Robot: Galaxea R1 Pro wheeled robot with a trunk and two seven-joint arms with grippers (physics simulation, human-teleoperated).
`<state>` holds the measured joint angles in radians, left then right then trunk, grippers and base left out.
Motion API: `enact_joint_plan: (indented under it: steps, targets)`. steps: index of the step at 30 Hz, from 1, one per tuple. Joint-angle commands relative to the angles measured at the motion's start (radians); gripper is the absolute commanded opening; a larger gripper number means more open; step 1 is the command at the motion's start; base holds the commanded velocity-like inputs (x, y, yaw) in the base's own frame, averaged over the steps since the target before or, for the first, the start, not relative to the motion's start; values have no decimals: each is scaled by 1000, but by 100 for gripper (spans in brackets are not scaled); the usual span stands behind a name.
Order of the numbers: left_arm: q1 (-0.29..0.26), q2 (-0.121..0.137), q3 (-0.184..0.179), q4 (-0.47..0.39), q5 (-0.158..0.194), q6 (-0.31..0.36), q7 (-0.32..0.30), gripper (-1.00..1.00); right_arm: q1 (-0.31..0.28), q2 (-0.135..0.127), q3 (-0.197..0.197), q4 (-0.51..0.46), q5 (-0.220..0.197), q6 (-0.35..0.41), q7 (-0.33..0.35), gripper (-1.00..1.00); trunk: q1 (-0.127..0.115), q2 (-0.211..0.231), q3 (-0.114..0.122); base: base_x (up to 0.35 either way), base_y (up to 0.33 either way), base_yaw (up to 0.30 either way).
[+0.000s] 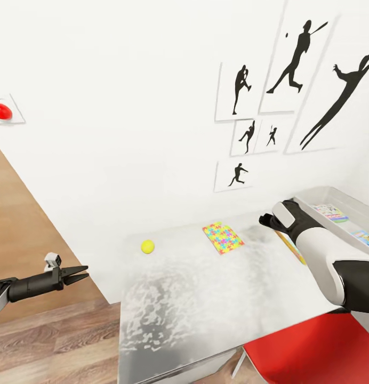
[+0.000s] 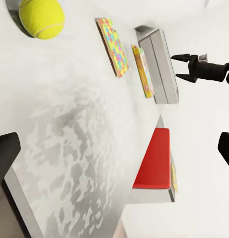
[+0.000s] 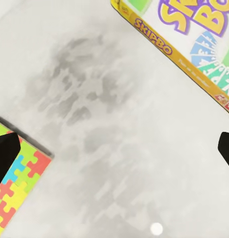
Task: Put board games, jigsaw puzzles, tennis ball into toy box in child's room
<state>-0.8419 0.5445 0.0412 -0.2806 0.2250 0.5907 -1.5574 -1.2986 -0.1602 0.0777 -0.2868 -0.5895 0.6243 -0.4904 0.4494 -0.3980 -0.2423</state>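
Now: yellow-green tennis ball [image 1: 147,246] on table [image 1: 206,309]; left fingers [image 1: 78,274] apart, right fingers [image 2: 180,68] apart, empty.

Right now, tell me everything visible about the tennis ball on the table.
The tennis ball is a small yellow-green sphere with a fuzzy-looking surface and a pale curved seam, seen close in the left wrist view. It rests alone on the pale grey table, near its far left corner by the white wall, left of the jigsaw puzzle. Nothing else touches it; the left gripper hangs off the table's left edge, apart from it.
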Motion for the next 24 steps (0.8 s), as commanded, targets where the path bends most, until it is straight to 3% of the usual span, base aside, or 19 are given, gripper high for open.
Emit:
enact_joint_plan:
  steps: [1,9,24]
  targets:
    - [-1,0,2,0,-3,11,-4,100,-1,-1,8,-2,-10,4,-7,100,1,-2,-2,1,-3,-4]
    - [0,0,2,0,-3,11,-4,100,0,-1,8,-2,-10,4,-7,100,1,-2,-2,0,-1,-1]
    - [-1,0,2,0,-2,10,-5,100,-1,7,8,-2,-10,5,-5,100,1,-2,-2,113,0,0]
